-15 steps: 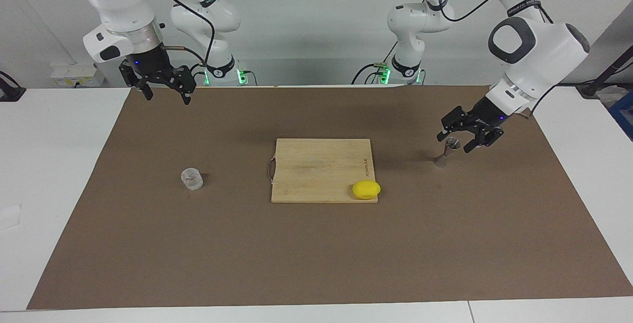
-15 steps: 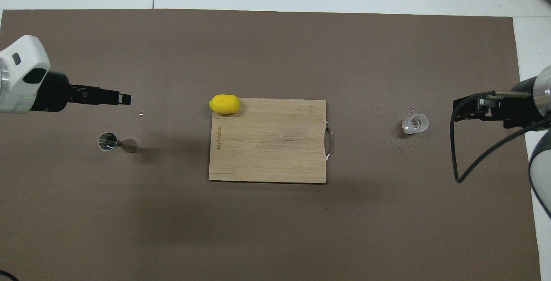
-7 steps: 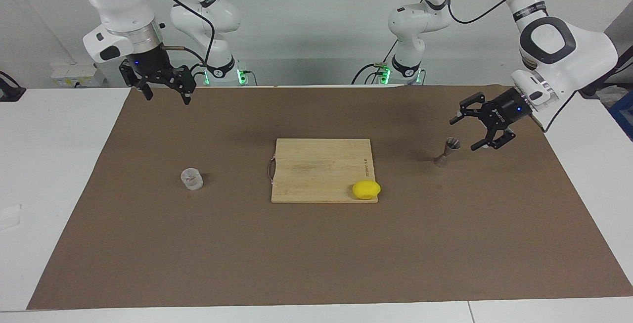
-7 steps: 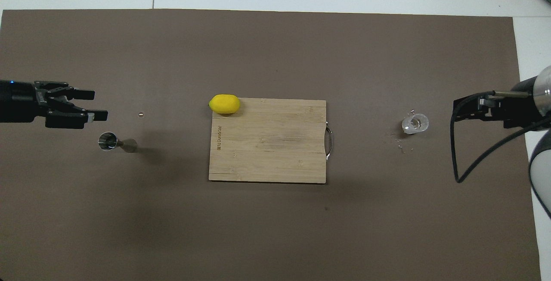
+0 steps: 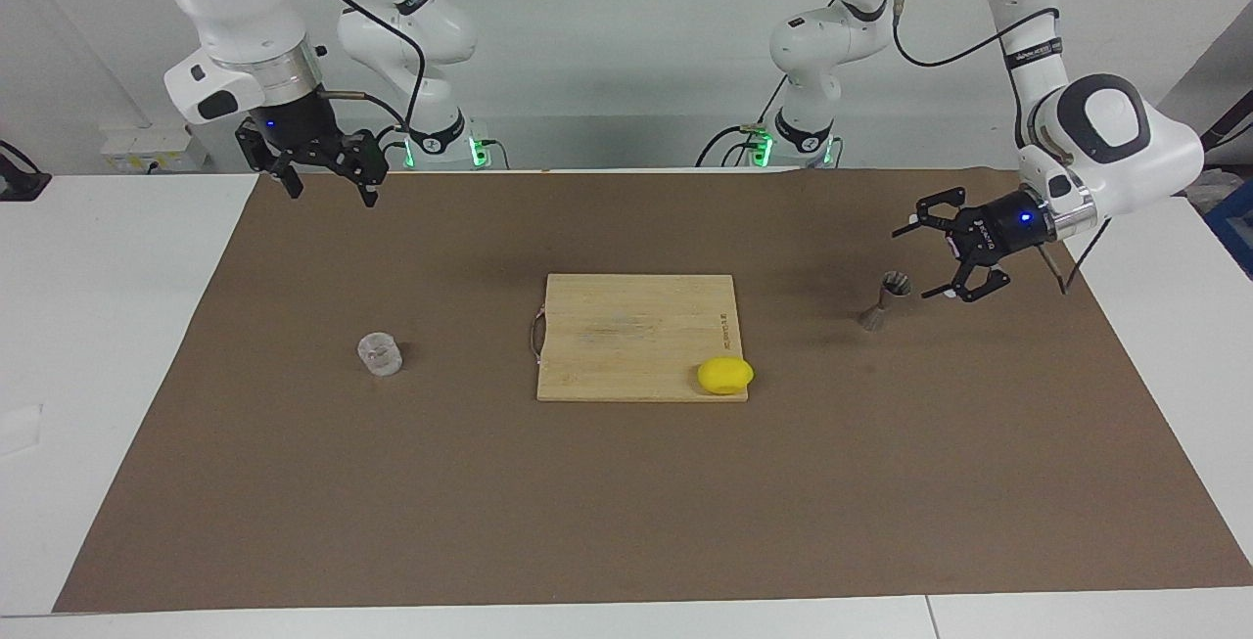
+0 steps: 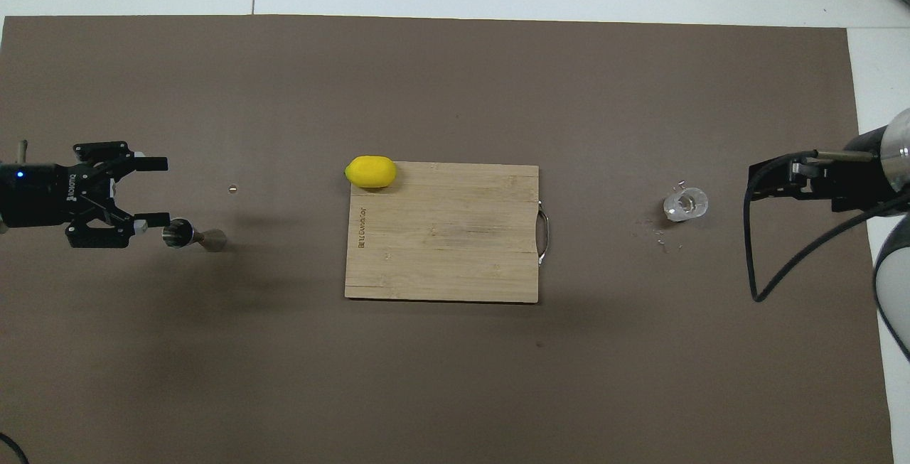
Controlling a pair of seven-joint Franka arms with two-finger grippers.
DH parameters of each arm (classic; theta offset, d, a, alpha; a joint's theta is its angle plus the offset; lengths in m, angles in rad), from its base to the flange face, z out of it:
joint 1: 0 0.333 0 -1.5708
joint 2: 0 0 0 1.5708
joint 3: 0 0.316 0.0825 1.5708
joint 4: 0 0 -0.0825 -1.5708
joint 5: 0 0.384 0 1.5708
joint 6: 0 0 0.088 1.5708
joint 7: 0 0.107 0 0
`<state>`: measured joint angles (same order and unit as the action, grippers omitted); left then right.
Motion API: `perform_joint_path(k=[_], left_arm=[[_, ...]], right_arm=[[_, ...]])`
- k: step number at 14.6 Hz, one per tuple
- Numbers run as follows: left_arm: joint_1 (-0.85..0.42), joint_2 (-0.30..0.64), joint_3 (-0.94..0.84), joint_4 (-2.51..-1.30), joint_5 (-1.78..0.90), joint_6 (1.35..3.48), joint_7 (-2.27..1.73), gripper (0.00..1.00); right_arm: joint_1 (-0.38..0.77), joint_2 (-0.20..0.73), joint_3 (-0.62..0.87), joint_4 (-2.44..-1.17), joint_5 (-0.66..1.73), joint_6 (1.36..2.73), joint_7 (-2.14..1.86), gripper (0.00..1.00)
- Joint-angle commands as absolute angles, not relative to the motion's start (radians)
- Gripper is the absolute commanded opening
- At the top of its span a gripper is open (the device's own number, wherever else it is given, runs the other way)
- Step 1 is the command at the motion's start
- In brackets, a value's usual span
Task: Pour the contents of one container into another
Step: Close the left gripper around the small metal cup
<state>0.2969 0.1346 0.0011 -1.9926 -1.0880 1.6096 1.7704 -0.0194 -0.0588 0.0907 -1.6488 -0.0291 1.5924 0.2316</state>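
The left gripper (image 5: 925,248) is turned on its side, well above the brown mat (image 5: 626,502) toward the left arm's end of the table, with its two fingers spread wide apart and nothing between them. The metal jigger (image 5: 884,299) stands upright on the mat below the fingertips, outside the gap of the jaws. In the overhead view the left gripper (image 6: 153,192) points toward the middle of the table, and the jigger (image 6: 181,233) sits right at the tip of the finger nearer the robots; that finger is well above its rim. A tiny bead (image 6: 231,190) lies on the mat past the open jaws, in line with the gap.

The right gripper (image 5: 328,184) hangs high over the mat at the right arm's end, fingers pointing down and held apart, empty. The clear glass cup (image 5: 379,353) stands upright on the mat well clear of those jaws, nearer the middle of the table in the overhead view. In the overhead view the glass cup (image 6: 685,204) shows a few small crumbs (image 6: 661,236) scattered on the mat beside it.

Between the two grippers, a wooden cutting board (image 5: 626,326) with a metal handle (image 5: 535,336) lies flat at the middle of the mat. A yellow lemon (image 5: 725,375) rests on the board's corner farthest from the robots, on the side toward the left gripper and the jigger.
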Motion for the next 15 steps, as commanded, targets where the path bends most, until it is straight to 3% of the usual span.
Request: perform_joint_path(k=[1, 7, 10, 15], left_arm=[[0.351, 0.201, -0.006, -2.003, -1.138, 1.545, 1.980, 1.00], [0.454, 0.248, -0.005, -2.056, -1.161, 1.454, 2.299, 1.00], [0.497, 0.348, -0.005, -2.065, -1.173, 1.424, 2.344, 1.00], [0.462, 0.345, -0.005, -2.111, -1.175, 1.450, 2.425, 1.00]], right_arm=[[-0.032, -0.080, 0.097, -1.666, -0.021, 1.589, 0.218, 1.00], [-0.032, -0.080, 0.095, -1.666, -0.021, 1.589, 0.218, 1.00], [-0.032, -0.080, 0.095, -1.666, -0.021, 1.588, 0.218, 1.00], [-0.032, -0.080, 0.095, -1.666, -0.021, 1.589, 0.218, 1.00]])
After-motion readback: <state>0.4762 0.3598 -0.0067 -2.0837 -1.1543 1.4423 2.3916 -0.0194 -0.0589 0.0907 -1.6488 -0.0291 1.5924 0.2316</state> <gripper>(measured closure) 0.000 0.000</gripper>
